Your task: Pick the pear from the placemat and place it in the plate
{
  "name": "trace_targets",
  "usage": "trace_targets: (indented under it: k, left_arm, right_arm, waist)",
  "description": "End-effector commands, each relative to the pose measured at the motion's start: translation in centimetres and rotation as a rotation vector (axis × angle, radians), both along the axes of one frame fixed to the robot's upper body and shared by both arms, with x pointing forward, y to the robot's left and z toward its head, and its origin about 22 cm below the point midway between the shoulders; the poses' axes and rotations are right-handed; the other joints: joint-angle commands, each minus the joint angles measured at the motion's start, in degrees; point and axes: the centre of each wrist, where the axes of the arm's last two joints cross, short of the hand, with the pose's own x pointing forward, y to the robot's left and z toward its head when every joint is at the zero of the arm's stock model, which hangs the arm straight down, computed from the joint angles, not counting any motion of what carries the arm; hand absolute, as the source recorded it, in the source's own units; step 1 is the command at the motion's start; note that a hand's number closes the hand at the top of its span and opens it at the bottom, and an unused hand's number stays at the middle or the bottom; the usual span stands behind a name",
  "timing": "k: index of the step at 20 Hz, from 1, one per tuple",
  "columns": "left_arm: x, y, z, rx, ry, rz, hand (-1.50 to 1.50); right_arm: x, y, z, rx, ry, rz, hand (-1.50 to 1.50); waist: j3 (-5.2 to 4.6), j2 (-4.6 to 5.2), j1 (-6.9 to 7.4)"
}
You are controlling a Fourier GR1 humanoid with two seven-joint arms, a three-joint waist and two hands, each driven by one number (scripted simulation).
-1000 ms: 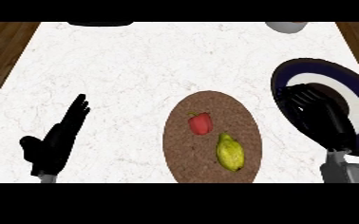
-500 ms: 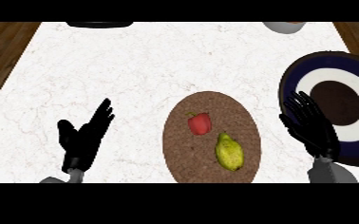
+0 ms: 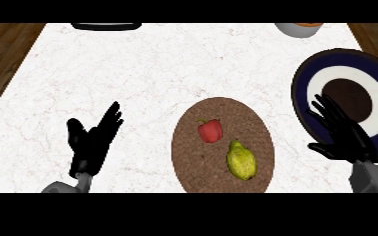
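A yellow-green pear (image 3: 241, 160) lies on the lower right part of a round brown placemat (image 3: 192, 160), just below a red bell pepper (image 3: 210, 130). The dark blue plate (image 3: 314, 77) with a white ring and brown centre sits at the right edge. My right hand (image 3: 343, 134) is open, fingers spread, over the plate's lower rim and to the right of the pear, touching neither fruit. At the lower left my left hand (image 3: 90, 141) is open with fingers up, well clear of the placemat.
A black object (image 3: 107, 25) sits at the counter's far edge, left of centre. A grey bowl (image 3: 299, 29) stands at the far right. Wooden floor shows beyond the counter's left edge (image 3: 18, 50).
My right hand has shifted a little to the right. The left hand has shifted right, closer to the placemat. Pear and pepper have not moved.
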Motion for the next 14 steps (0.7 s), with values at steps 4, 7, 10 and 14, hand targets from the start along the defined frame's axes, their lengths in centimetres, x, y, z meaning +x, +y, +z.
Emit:
trace_targets:
  k: [4,7,10,14]
  left_arm:
    - [-2.1,0.9,-1.3,0.008,0.012,0.022,0.0]
    - [-0.4,1.4,-0.5,0.0,-0.002,0.006,0.0]
    - [-1.3,0.0,-1.0,0.011,0.008,0.001,0.0]
    - [1.1,2.5,0.2,0.009,-0.001,0.012,0.0]
  right_arm:
    - [2.7,0.2,3.6,-0.18,0.035,0.315,-1.5]
    - [3.8,2.3,4.0,-0.248,0.056,0.37,-1.5]
    - [3.8,3.9,4.3,-0.252,0.066,0.416,-1.5]
    - [4.0,6.8,5.0,-0.291,0.072,0.418,-1.5]
  waist:
    - [-0.09,-0.41,-0.6]
    - [-0.07,-0.32,-0.99]
    - [-0.05,-0.33,-1.02]
    - [-0.05,-0.31,-1.17]
